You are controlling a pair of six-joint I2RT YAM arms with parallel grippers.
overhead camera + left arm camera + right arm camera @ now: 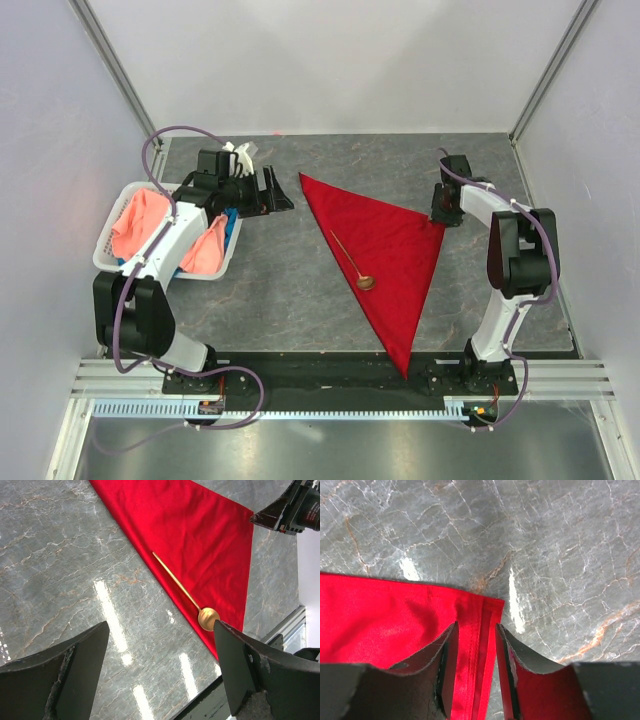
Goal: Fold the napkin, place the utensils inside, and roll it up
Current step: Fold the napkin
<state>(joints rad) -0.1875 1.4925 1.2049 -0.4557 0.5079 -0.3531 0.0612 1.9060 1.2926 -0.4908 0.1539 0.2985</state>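
The deep red napkin lies flat on the grey table, folded into a triangle. The copper spoon rests on it near the left folded edge, bowl toward me. It also shows in the left wrist view on the napkin. My left gripper is open and empty, hovering left of the napkin's far corner. My right gripper is at the napkin's right corner; in its wrist view the jaws stand narrowly apart astride the hemmed corner, which lies flat.
A white basket at the left holds salmon-pink cloths and a blue cloth, under the left arm. The table's front rail runs just below the napkin's near tip.
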